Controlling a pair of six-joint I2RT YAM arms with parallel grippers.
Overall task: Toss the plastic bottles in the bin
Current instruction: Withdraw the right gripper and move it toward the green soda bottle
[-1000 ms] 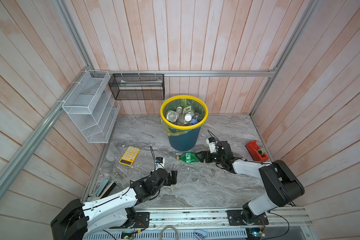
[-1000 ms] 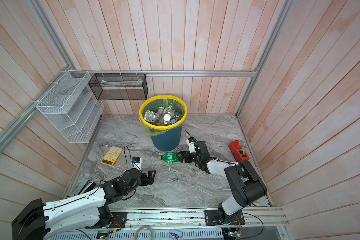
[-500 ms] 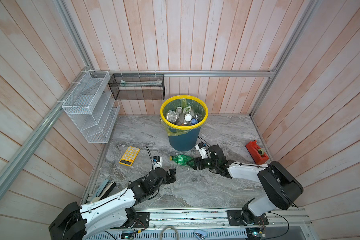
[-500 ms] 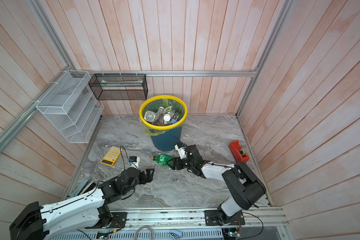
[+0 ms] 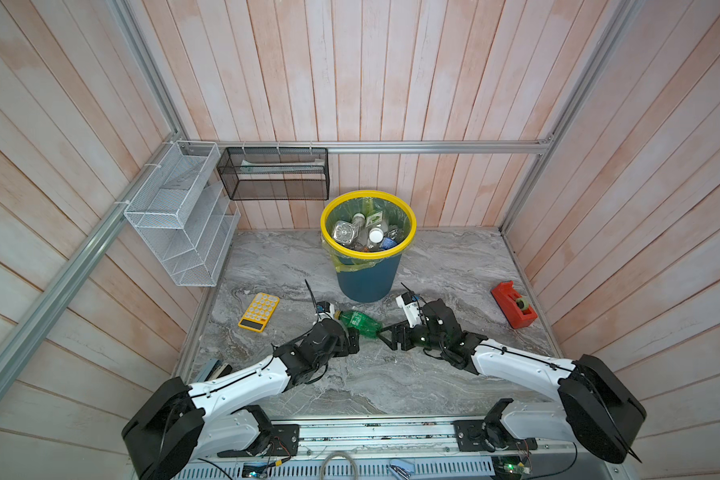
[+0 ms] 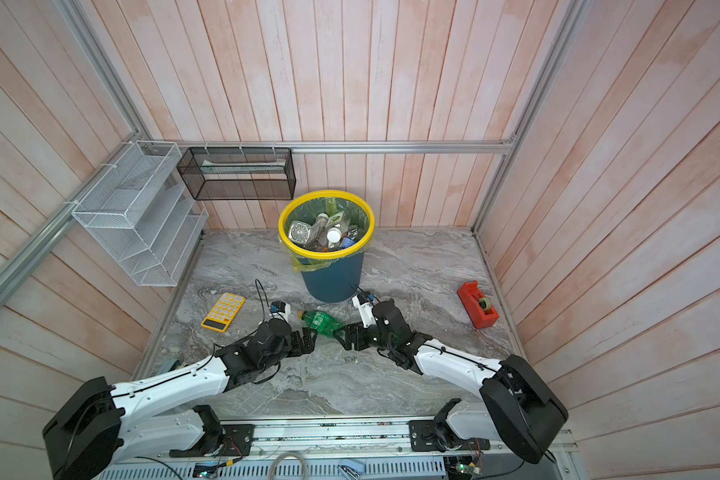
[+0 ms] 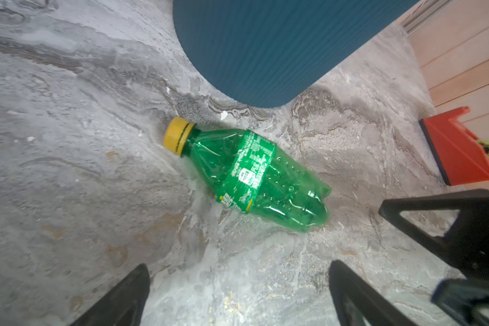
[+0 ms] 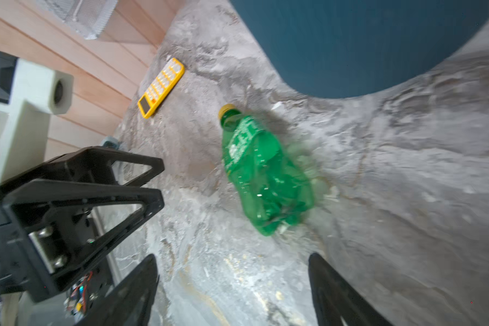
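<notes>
Both arms are stretched low and forward over the grey marbled tabletop (image 5: 441, 266), forearms near level, converging from either side on one spot in front of the bin.

Green plastic bottle with yellow cap (image 5: 358, 323) (image 6: 321, 322) lies on its side on the tabletop, just in front of the base of the round teal-blue bin with yellow rim and yellow-green liner (image 5: 368, 284) (image 6: 333, 284). Cap end points toward the flat yellow calculator (image 5: 259, 311), base end toward the right arm. Bottle body looks dented in the left wrist view (image 7: 254, 175).

Left gripper (image 5: 352, 338) (image 7: 239, 266): jaws spread wide and empty. The bottle sits ahead of the fingertips, not between them. In both top views the tips sit right at the bottle's near side; can't tell whether they touch.

Right gripper (image 5: 391, 336) (image 8: 232, 258): jaws apart, holding nothing. The bottle (image 8: 260, 175) lies ahead of them, and the tips are just beside its base with a small gap.

The grippers face each other, close together, with the bottle's base end between them.

Several mostly clear plastic bottles (image 5: 366, 235) are already inside the bin.

A red tape dispenser (image 5: 514, 309) sits well off to the right by the wall.
</notes>
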